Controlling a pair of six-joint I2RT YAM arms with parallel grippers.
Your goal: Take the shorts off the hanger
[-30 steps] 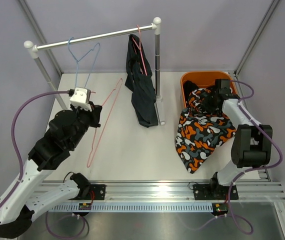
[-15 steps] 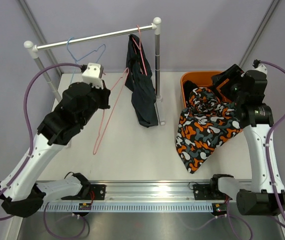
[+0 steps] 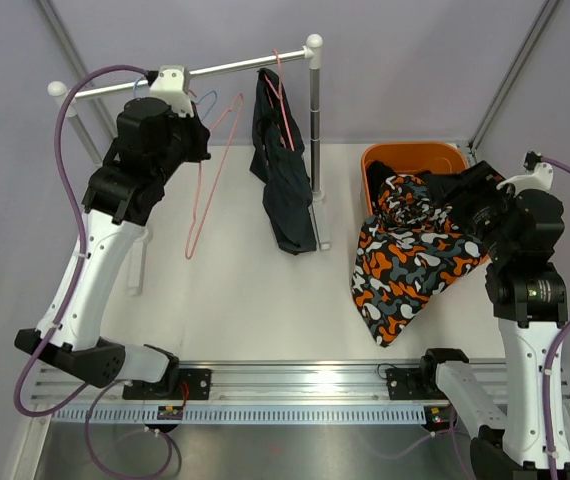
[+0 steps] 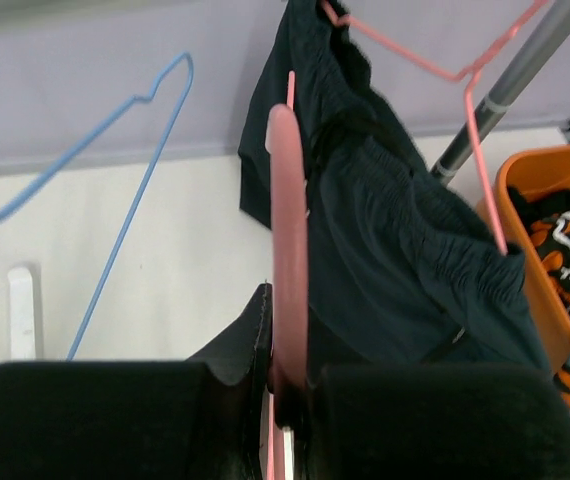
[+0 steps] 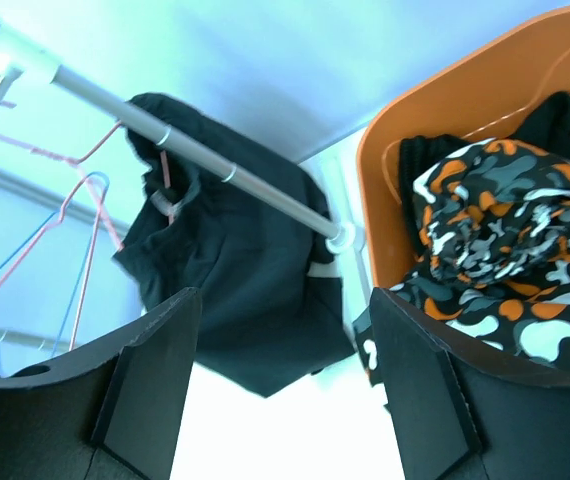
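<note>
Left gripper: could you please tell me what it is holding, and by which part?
The left gripper is shut on the empty pink hanger, pinching its wire frame near the upper end.

A blue hanger (image 4: 137, 200) hangs on a rail (image 3: 235, 64) above a white table (image 3: 265, 300). An orange bin (image 3: 410, 150) stands to the right.

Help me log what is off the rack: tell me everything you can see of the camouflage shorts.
The camouflage shorts are limp fabric printed orange, black, grey and white. They lie crumpled, with no hanger on them, bunched inside the orange bin and spilling over its near rim onto the white table. Black fabric lies behind them in the bin. The right gripper is near them with its jaws open, holding nothing.
</note>
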